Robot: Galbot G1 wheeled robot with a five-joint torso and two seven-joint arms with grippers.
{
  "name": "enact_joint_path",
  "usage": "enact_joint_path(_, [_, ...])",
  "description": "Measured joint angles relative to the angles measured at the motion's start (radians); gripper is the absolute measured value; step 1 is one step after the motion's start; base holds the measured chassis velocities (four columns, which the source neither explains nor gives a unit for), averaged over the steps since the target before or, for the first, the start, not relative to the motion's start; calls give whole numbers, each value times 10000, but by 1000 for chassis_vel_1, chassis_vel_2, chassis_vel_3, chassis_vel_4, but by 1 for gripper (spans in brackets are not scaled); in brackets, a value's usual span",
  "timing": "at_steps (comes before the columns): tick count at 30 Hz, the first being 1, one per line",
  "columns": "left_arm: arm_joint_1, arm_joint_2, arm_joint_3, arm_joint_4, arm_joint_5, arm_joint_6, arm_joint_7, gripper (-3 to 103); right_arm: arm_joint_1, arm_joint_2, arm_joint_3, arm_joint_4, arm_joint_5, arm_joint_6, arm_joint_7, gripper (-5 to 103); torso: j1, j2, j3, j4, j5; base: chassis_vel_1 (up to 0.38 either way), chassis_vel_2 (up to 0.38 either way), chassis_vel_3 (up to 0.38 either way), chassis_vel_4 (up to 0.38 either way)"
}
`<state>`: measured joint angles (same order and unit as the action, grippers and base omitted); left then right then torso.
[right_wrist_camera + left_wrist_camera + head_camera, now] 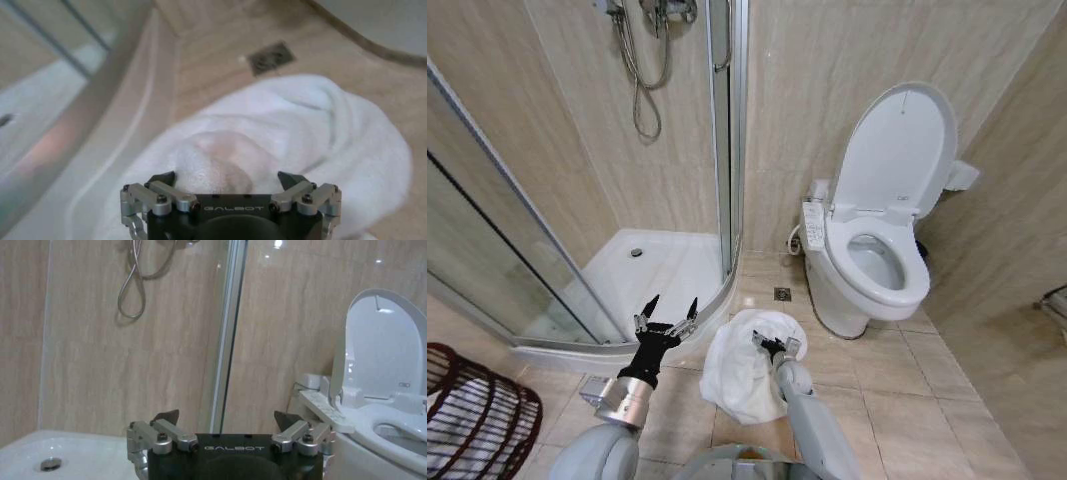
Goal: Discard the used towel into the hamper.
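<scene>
The used towel [739, 368] is a white crumpled heap on the tiled floor between the shower and the toilet. My right gripper [776, 345] is coming down towards its upper part. In the right wrist view the right gripper [227, 178] stands open, its fingers either side of a raised hump of the towel [293, 125]. My left gripper [667, 318] is open and holds nothing, hovering left of the towel in front of the shower kerb. Seen from the left wrist, the left gripper [227, 417] points at the wall. The hamper [472, 420], a dark red-brown ribbed basket, stands at the lower left.
A white toilet [877, 255] with its lid up stands right of the towel. The shower tray [662, 268] with its curved glass door [727, 130] lies to the left. A floor drain [782, 294] sits just beyond the towel. Tiled walls close the back and the right.
</scene>
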<state>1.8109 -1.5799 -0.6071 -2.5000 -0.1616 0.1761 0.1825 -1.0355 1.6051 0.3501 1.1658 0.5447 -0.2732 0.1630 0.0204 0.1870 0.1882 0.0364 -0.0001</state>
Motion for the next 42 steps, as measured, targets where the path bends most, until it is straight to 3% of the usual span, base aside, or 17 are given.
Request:
enact_joint_path(10, [0,0,0,0,0,0,0,97,418,-130,460,-1294,424,109,-137,100,0,1,0,0,0,0,0,0,0])
enact_joint_path(18, [0,1,0,0,0,0,0,97,658,-93,437,-2313,-57,300,-1067,100,0,1,0,-3,-1,0,0,0,0])
enact_joint_path(24, [0,0,0,0,0,0,0,97,937,5,384,-2879,-304,526,-1405,88,0,2,0,-2,-2,0,0,0,0])
enact_joint_path(28, [0,0,0,0,0,0,0,97,957,4,331,-2974,-421,582,-1531,72,0,2,0,-1,-2,0,0,0,0])
enact_joint_path(30, [0,0,0,0,0,0,0,97,932,4,322,-2938,-442,582,-1537,72,0,2,0,-1,-2,0,0,0,0])
enact_joint_path(42, [0,0,0,0,0,0,0,97,313,-141,296,-1879,-848,568,-1536,37,0,1,2,0,2,0,0,0,0])
